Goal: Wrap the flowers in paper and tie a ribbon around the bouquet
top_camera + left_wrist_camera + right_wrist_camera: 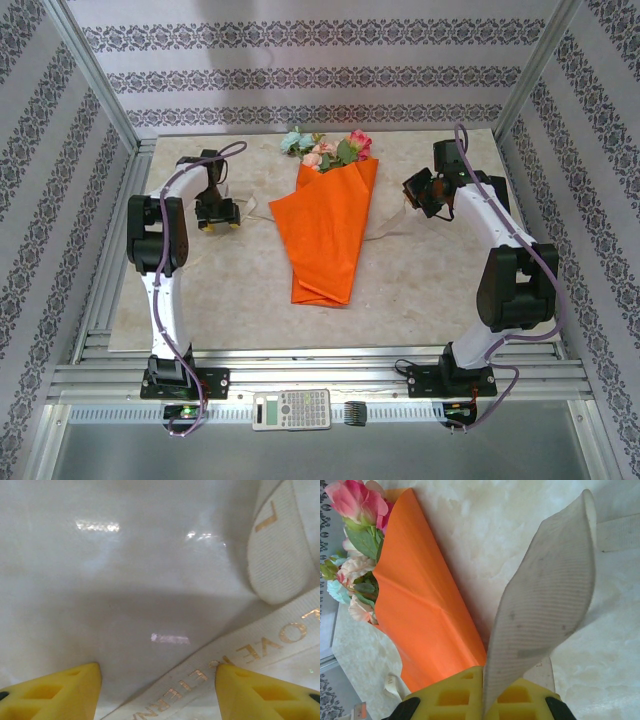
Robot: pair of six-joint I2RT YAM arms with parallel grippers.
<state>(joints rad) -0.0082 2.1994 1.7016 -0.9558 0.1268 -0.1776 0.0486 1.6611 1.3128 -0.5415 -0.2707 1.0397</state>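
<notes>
The bouquet lies in the middle of the table, an orange paper cone with its narrow end toward me and the flowers sticking out at the far end. The beige ribbon runs out from under it on both sides. My left gripper is low over the table, left of the cone. It stands open, with the ribbon, printed in gold letters, lying flat between its yellow fingers. My right gripper, right of the cone, is shut on the ribbon, which curls up from its jaws beside the paper and flowers.
The pale marble-look table is framed by aluminium rails and patterned walls on three sides. A calculator and a small black object rest on the front rail between the arm bases.
</notes>
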